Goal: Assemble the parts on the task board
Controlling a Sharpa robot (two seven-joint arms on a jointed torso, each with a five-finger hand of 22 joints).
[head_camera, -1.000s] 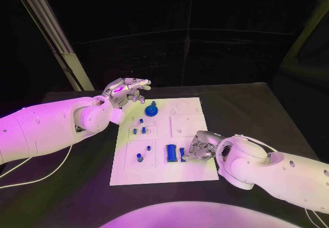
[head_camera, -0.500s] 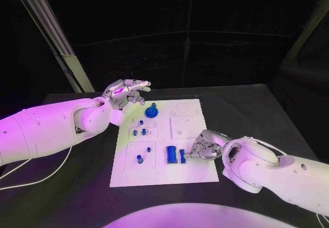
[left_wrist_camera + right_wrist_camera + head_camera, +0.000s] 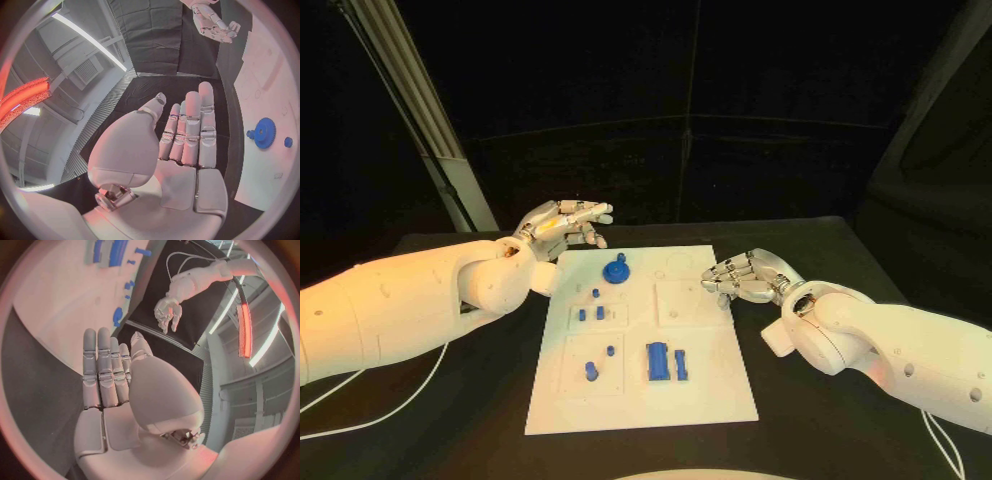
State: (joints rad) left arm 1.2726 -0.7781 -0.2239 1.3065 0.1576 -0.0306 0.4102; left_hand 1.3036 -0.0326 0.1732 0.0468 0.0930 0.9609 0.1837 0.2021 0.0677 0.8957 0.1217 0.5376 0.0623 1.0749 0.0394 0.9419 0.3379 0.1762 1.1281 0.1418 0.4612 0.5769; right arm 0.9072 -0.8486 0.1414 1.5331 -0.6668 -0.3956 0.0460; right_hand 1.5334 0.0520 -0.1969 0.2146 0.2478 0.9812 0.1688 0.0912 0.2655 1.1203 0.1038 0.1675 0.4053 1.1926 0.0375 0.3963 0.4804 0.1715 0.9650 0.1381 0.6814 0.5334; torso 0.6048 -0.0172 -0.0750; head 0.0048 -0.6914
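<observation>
Board (image 3: pixel 697 375) mid-frame with blue parts (image 3: pixel 659 360) apparently seated, little left; left hand (image 3: pixel 567 222) and right hand (image 3: pixel 741 276) released, empty, fingers straight.

Black cloth-covered table (image 3: pixel 819 240) in the middle, dark folded curtains (image 3: pixel 733 120) hanging behind its far edge. Pale metal post (image 3: pixel 423 130) leaning at far left. Long white strip lights (image 3: pixel 84 35) and a glowing red-orange band (image 3: pixel 244 315) up on a ribbed grey ceiling (image 3: pixel 106 105).

dim room, warm light, fisheye-bent edges in wrist views.
</observation>
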